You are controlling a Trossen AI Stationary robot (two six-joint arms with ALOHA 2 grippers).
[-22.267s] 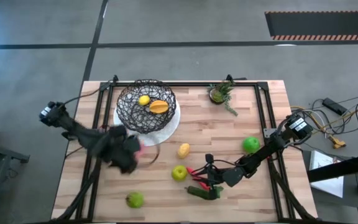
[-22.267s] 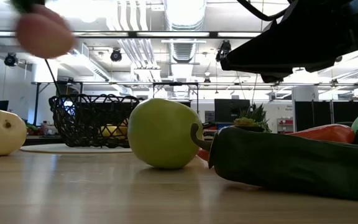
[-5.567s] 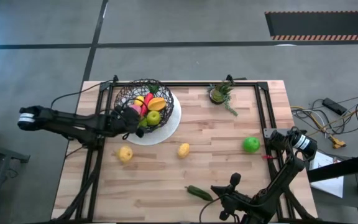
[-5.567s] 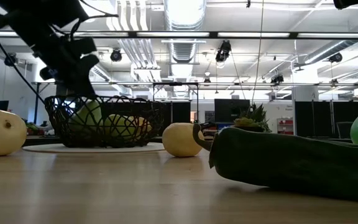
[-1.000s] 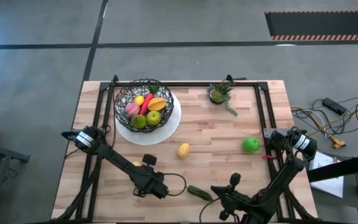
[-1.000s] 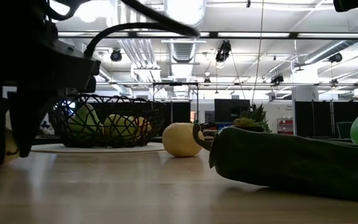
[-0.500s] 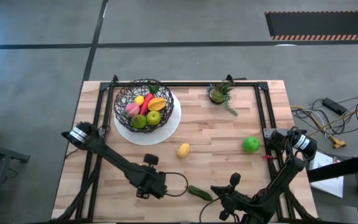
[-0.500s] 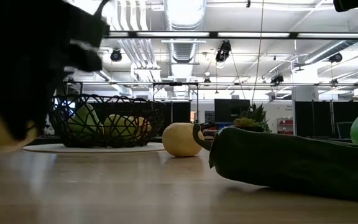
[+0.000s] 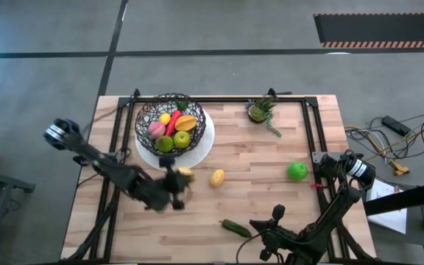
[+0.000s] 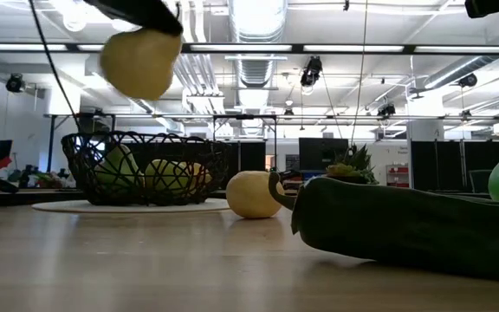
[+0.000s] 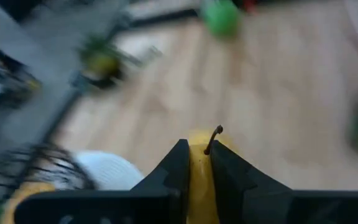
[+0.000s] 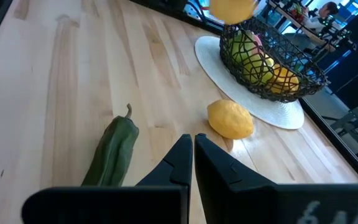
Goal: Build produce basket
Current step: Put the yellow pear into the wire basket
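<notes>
My left gripper (image 9: 179,181) is shut on a yellow fruit (image 9: 186,174) with a brown stem (image 11: 213,138), above the table just near of the basket. The basket (image 9: 171,124), a black wire bowl on a white plate (image 9: 201,151), holds several pieces of produce. A lemon (image 9: 217,177), a green apple (image 9: 297,171) and a dark green vegetable (image 9: 234,227) lie on the wood. My right gripper (image 9: 277,214) waits shut at the near edge, right of the green vegetable (image 12: 110,155). My left gripper pinches the yellow fruit by its stem between its two fingers. The stem end shows past the fingertips. In the low view the fruit (image 10: 139,62) hangs below the gripper, well clear of the table and higher than the basket's rim.
A small potted plant (image 9: 260,110) stands at the far edge, right of the basket. A black frame (image 9: 315,132) runs along the table's sides. Bare wood lies between the lemon and the green apple.
My left gripper has risen from the table's near left part and gone toward the far edge and the basket, carrying the yellow fruit. The fruit stood on the wood a second ago and now hangs clear, above the height of the basket's rim.
</notes>
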